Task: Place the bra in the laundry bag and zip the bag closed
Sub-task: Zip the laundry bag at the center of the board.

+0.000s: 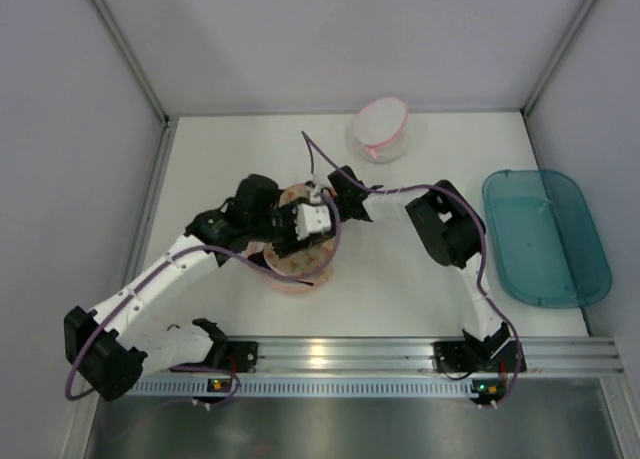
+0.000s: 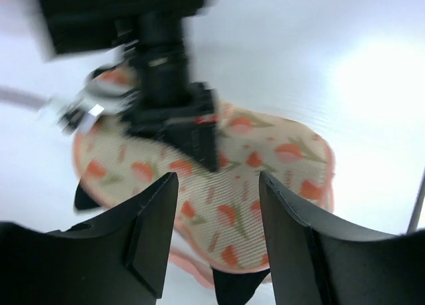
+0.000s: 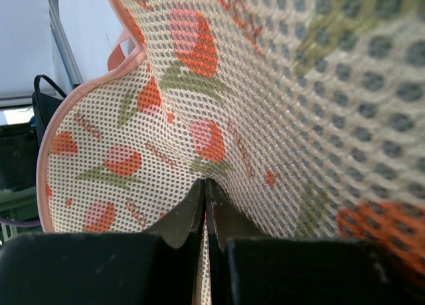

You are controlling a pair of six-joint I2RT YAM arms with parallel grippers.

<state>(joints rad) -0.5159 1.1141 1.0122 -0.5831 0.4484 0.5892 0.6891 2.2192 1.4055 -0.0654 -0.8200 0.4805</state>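
The laundry bag [image 1: 300, 275] lies at the table's middle, cream mesh with orange print and pink trim. My right gripper [image 1: 322, 211] is shut on a fold of the bag's mesh [image 3: 133, 145], its jaws [image 3: 206, 185] pressed together on the fabric. In the left wrist view the right gripper [image 2: 199, 135] pinches the bag's top layer [image 2: 265, 179]. My left gripper [image 2: 218, 182] is open and empty just above the bag, also seen from above [image 1: 292, 241]. Black bits of the bra [image 2: 242, 288] poke out from under the bag's edge; the remainder of it is hidden.
A small white pouch with a pink rim [image 1: 382, 129] stands at the back. A teal plastic tub [image 1: 545, 235] lies at the right. Grey walls close in the table's left, back and right. A metal rail [image 1: 330, 357] runs along the near edge.
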